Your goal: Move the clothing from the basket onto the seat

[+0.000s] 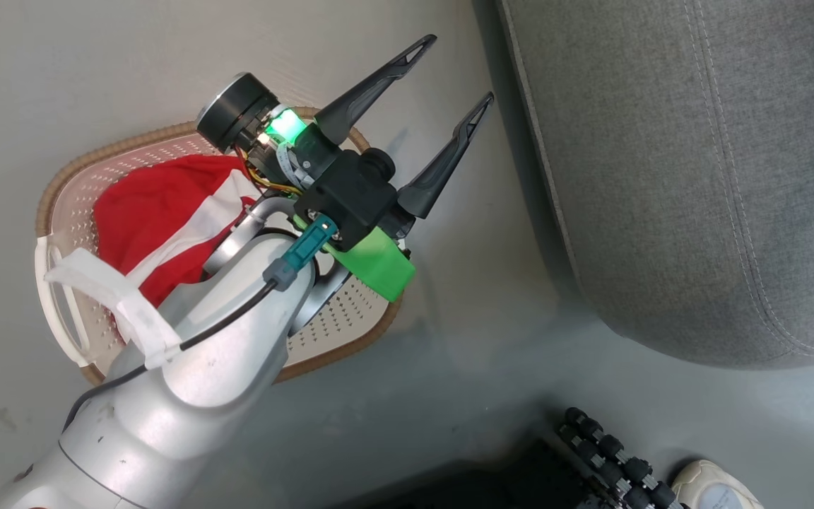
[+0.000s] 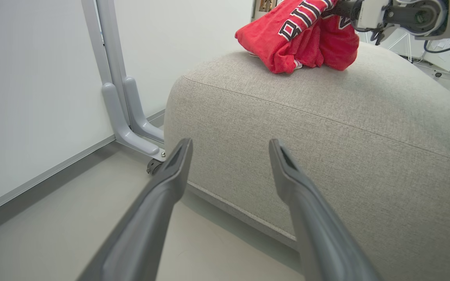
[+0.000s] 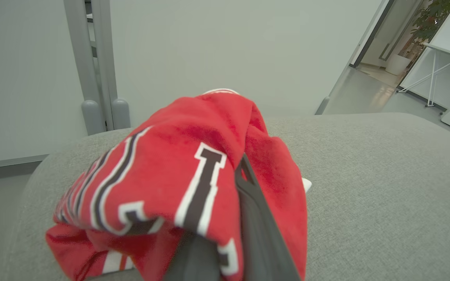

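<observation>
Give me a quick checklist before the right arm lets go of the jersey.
1. The jersey over the seat: ok, it touches the cushion top.
2. The right gripper shut on the jersey: ok.
3. The jersey well in from the seat's edge: cannot tell.
4. The left gripper open and empty: ok, near the basket.
5. The basket emptied: not ok, a red striped garment lies inside.
</observation>
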Robot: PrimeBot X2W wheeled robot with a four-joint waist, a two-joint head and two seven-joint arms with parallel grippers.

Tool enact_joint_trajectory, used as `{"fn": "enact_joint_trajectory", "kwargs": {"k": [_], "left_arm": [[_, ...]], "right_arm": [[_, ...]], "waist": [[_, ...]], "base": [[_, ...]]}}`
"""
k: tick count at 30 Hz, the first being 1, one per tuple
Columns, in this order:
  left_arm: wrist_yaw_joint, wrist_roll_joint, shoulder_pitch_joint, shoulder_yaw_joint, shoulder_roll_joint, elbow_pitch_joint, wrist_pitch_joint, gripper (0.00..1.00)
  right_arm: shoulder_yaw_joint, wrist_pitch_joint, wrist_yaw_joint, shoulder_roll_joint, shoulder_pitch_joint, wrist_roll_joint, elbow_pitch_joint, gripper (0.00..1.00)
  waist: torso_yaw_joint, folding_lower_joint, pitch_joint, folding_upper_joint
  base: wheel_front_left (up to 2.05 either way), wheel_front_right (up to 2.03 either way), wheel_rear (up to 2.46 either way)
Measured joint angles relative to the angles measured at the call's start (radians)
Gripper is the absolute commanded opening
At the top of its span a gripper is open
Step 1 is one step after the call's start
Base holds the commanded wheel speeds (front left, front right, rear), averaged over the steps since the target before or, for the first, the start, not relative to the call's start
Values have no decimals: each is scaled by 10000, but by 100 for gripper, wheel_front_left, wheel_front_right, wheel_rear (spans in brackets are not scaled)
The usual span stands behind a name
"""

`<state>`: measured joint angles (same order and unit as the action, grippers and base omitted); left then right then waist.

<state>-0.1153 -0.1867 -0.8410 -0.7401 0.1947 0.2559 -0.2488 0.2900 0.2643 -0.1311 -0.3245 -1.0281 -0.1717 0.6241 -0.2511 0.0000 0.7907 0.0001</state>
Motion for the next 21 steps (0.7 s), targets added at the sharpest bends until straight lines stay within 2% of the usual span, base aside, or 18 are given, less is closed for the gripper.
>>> {"fn": "enact_joint_trajectory", "kwargs": {"k": [4, 5, 6, 7, 14, 21], "left_arm": [[21, -56, 0, 19, 2, 46, -52, 100], [29, -65, 1, 29, 0, 65, -67, 100], [71, -71, 2, 38, -2, 77, -75, 100], [98, -100, 4, 52, -15, 86, -77, 100], [198, -341, 399, 203, -150, 209, -125, 100], [326, -531, 1290, 748, -318, -69, -153, 100]], "right_arm": [[36, 0, 0, 316, 353, -17, 161, 0], [38, 0, 0, 362, 451, -15, 178, 22], [44, 0, 0, 399, 541, -15, 161, 97], [73, 0, 0, 458, 637, -27, 123, 100], [-40, 0, 0, 800, 2020, -144, -677, 100], [-359, 0, 0, 953, 3801, -188, -1546, 100]], "waist": [[3, 0, -138, 0], [8, 0, -188, 0], [12, 0, -234, 0], [17, 0, -300, 0], [52, 0, -962, 0], [145, 0, -1942, 0]], "base": [[0, 0, 0], [0, 0, 0], [0, 0, 0], [0, 0, 0], [0, 0, 0], [0, 0, 0]]}}
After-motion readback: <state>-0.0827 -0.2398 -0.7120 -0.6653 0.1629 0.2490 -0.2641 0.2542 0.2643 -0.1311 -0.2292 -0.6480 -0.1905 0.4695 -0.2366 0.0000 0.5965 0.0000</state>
